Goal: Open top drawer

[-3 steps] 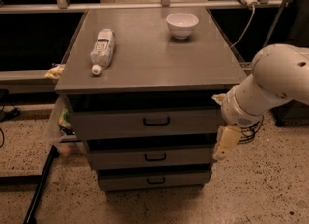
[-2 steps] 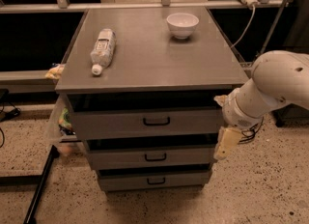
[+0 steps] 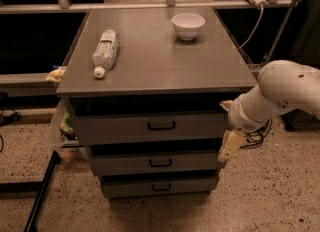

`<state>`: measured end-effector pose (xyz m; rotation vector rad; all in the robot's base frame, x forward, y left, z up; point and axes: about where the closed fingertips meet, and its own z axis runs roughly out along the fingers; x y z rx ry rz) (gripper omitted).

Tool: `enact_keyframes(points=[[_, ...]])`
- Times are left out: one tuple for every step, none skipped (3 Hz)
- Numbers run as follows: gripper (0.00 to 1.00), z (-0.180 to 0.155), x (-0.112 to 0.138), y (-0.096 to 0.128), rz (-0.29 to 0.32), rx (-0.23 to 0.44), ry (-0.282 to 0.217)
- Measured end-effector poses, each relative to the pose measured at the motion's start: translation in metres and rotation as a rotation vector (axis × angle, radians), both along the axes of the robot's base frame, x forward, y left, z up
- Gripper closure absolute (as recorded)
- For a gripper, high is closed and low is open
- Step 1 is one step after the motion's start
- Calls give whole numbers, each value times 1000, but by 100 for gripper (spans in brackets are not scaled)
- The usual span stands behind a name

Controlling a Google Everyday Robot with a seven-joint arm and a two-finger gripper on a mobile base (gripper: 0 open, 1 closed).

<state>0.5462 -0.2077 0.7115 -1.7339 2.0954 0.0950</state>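
Note:
The top drawer (image 3: 150, 127) is the widest grey metal front, just under the cabinet top, with a small black loop handle (image 3: 161, 125) at its centre. It looks closed, flush above the two smaller drawer fronts. My gripper (image 3: 229, 146) hangs at the end of the white arm (image 3: 280, 93), beside the cabinet's right edge, at the height of the gap between the top and middle drawers. It is well to the right of the handle and touches nothing that I can see.
A plastic bottle (image 3: 105, 50) lies on the cabinet top (image 3: 155, 61) at the left, and a white bowl (image 3: 188, 25) stands at the back right. The middle drawer (image 3: 156, 163) and the bottom drawer (image 3: 159, 187) sit below. A plastic bag (image 3: 61, 126) hangs at the cabinet's left side.

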Motion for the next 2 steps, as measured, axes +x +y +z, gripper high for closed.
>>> enact_keyframes(points=[[0,-11,17,7,22,36,-8],[0,-20,34,18,50,67,-18]])
